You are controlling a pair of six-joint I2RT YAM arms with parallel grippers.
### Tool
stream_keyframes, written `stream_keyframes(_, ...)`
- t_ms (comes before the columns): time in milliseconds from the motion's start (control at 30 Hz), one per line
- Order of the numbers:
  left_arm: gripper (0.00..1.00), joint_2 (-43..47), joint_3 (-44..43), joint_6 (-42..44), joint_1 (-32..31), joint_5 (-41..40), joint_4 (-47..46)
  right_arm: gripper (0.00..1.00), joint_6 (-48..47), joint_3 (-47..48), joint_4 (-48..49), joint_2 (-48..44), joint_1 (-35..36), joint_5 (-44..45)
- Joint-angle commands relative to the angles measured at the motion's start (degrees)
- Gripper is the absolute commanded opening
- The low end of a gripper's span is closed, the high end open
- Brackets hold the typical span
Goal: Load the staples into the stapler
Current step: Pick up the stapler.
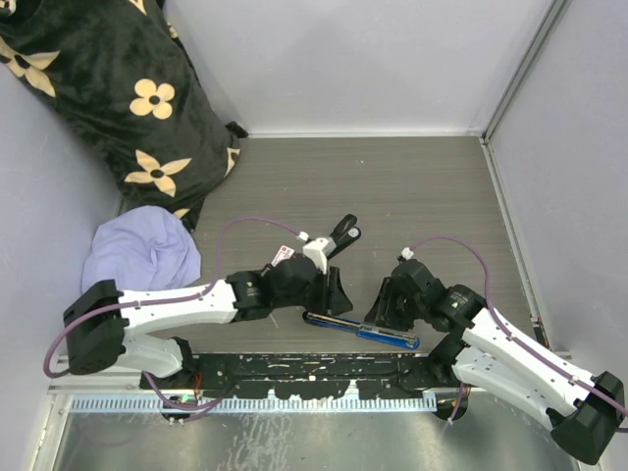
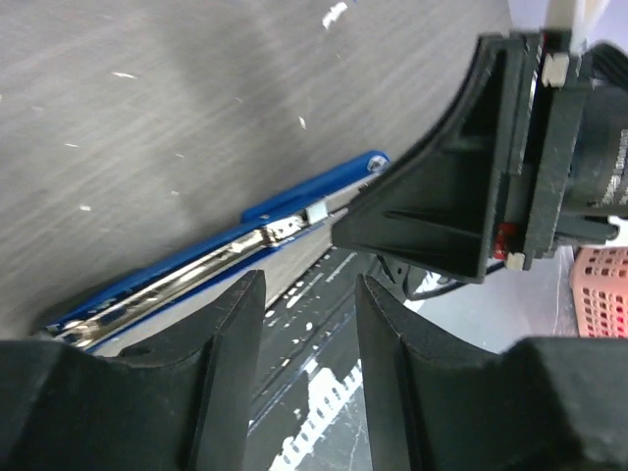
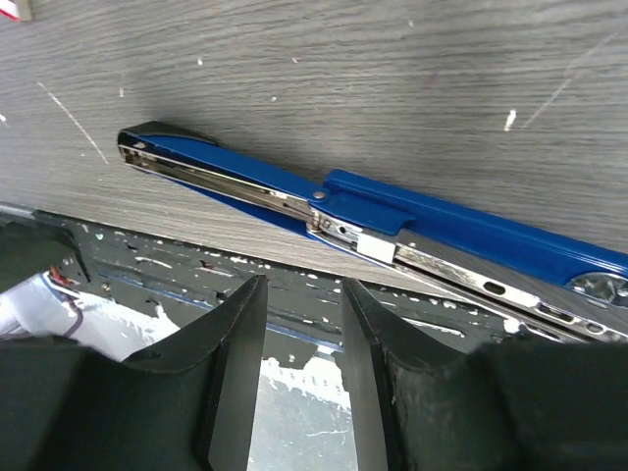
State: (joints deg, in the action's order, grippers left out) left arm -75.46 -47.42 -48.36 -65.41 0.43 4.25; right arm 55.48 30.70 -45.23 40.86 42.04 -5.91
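A long blue stapler [image 1: 359, 332] lies opened out flat along the table's near edge, its chrome staple channel exposed [image 3: 255, 191] [image 2: 186, 275]. The staples, a tiny white box with a red label [image 1: 285, 255], rest on the table behind my left arm. My left gripper [image 1: 332, 294] hovers over the stapler's left end, and its jaws [image 2: 309, 314] are apart with nothing between them. My right gripper [image 1: 385, 309] is just above the stapler's right half, jaws [image 3: 302, 314] also apart and empty. The two grippers are close together, and the right one [image 2: 461, 186] shows in the upper right of the left wrist view.
A second stapler, black and white [image 1: 331, 241], stands propped open behind the left gripper. A lilac cloth [image 1: 142, 250] and a black flowered cushion [image 1: 108, 88] fill the far left. The black paint-flecked rail [image 1: 314, 368] runs directly below the blue stapler.
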Motion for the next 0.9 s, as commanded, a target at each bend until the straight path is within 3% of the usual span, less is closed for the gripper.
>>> stream_keyframes(0,0.42,-2.8,-0.1,-4.4,-3.6,-1.9,-11.1,0.41,0.5,0.1,-2.6,-1.3,0.8,2.6)
stream_keyframes(267,0.42,-4.7,0.6,-5.1,-5.6,-4.5,-13.5,0.45,-1.8,-0.5,-3.1,-0.9,0.9,2.8)
stream_keyframes(533,0.43,-0.1,2.3,-2.9,-5.3,-10.8,-8.7,0.46,0.8,0.5,-4.5,0.4,2.8,5.9)
stream_keyframes(867,0.46,12.5,6.9,2.3,8.0,-5.7,-0.5,0.42,10.4,2.4,-9.1,5.0,10.0,14.5)
